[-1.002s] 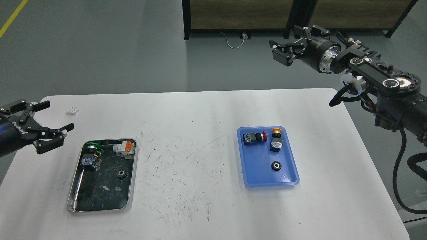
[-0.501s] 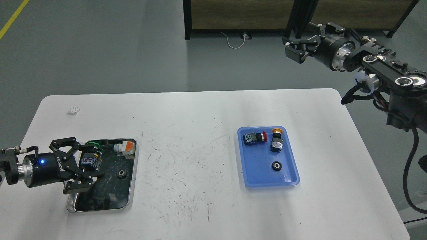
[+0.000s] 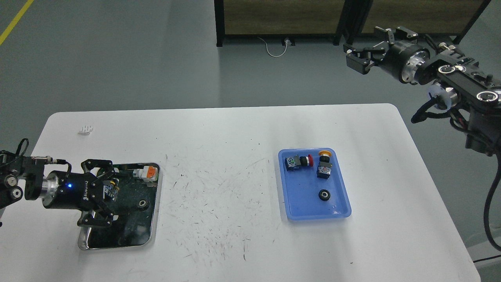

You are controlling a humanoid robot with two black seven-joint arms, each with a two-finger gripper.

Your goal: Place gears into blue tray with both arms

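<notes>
One gear [image 3: 323, 194], a small black toothed wheel, lies in the blue tray [image 3: 301, 203] right of the table's middle. A second gear [image 3: 143, 204] lies in the steel tray [image 3: 155, 219] at the left. My left gripper [image 3: 110, 197] is open and low over the steel tray's left half, its fingers around a green-capped switch [image 3: 108, 190], a short way left of that gear. My right gripper [image 3: 362, 46] is open and empty, high in the air beyond the table's far right corner.
In the blue tray lie a red-capped switch [image 3: 297, 161] and a yellow-capped switch [image 3: 324, 166]. A white and orange part [image 3: 145, 172] sits at the steel tray's far end. A small white piece [image 3: 85, 129] lies at the table's far left. Cabinets stand behind.
My left gripper came down from the table's left edge and moved right over the steel tray. My right arm drew back to the right and upward. The gears have not moved.
</notes>
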